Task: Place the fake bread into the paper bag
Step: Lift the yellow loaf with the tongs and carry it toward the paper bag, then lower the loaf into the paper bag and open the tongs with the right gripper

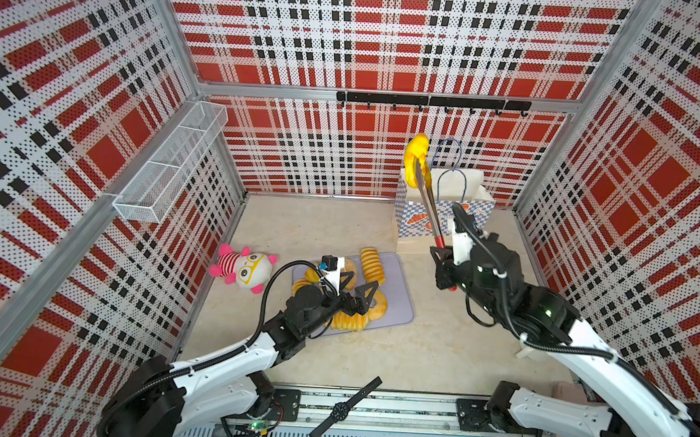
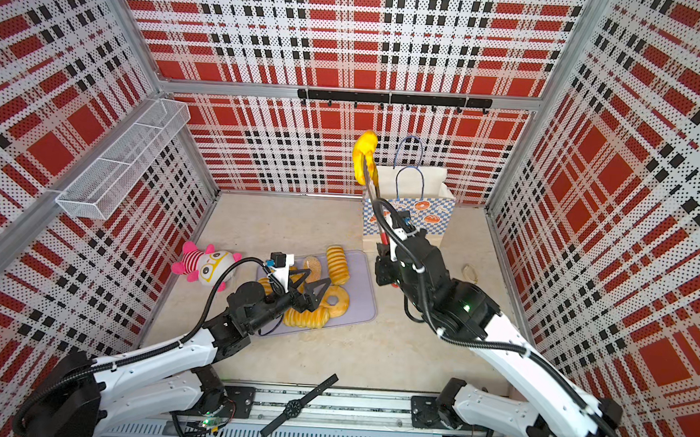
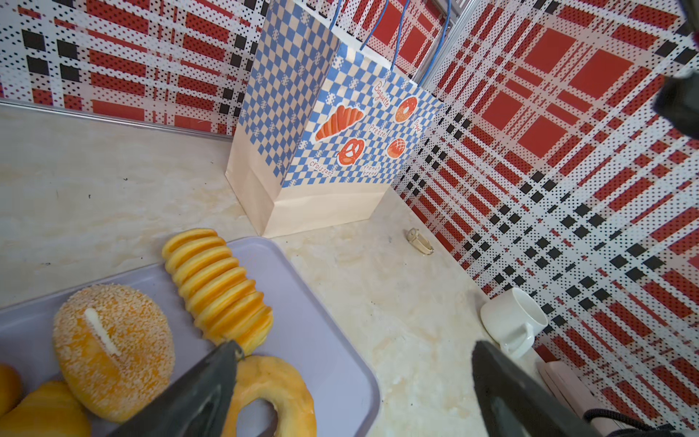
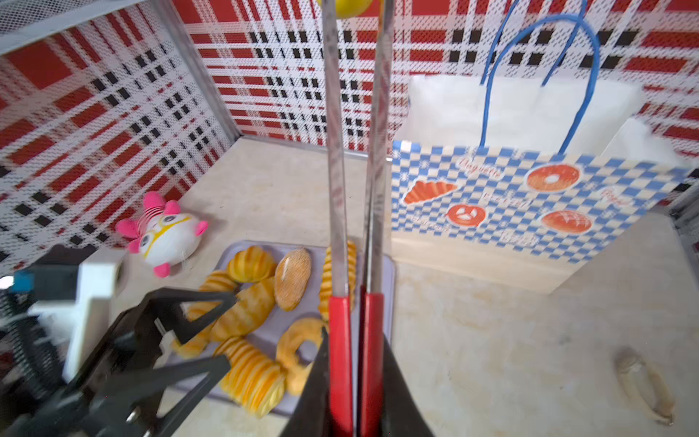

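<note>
We see right claw clamped on tongs, one bread raised by bag; left claw apart; other bread on tray.

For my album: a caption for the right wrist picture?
Right gripper clamps red-handled tongs holding a yellow toy pastry near the paper bag, above a tray of pastries.

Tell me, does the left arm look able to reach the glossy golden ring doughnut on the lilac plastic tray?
Probably yes. The left gripper hangs open well above the ring doughnut on the lilac tray; nothing lies between them. The right gripper, shut on red-handled tongs, is well aside.
</note>
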`<state>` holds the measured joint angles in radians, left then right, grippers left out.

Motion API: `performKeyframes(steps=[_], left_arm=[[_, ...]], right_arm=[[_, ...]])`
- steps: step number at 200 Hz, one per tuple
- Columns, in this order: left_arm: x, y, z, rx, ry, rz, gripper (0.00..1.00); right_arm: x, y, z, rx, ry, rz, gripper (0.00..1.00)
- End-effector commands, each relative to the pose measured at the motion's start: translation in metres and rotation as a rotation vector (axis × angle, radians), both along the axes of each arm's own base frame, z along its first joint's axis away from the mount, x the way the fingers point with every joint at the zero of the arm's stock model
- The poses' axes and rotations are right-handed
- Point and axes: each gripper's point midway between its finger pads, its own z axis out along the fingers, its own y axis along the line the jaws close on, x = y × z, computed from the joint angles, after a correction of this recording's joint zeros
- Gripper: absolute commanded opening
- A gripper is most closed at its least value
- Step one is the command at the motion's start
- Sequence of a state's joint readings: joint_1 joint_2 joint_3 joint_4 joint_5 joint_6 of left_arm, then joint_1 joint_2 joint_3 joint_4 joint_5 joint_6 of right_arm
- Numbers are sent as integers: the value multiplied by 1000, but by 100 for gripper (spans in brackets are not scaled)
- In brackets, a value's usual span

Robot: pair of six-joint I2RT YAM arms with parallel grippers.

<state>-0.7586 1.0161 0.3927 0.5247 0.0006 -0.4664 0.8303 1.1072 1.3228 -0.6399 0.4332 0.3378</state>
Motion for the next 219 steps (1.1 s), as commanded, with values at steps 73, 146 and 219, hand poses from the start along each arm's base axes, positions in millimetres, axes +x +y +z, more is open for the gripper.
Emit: performKeyframes(steps=[73,146,219], left_arm=[[-1,1,9,-19,-37,-6,98],[-1,3,10,-24,-39,0,98],[-1,6,11,-30,-41,8,98]], right_arm=[[96,-35,-57,-253,77,-238,15],[107,-35,-94,-314,156,-252,22],[107,-36,-103,-323,172,-260,27]])
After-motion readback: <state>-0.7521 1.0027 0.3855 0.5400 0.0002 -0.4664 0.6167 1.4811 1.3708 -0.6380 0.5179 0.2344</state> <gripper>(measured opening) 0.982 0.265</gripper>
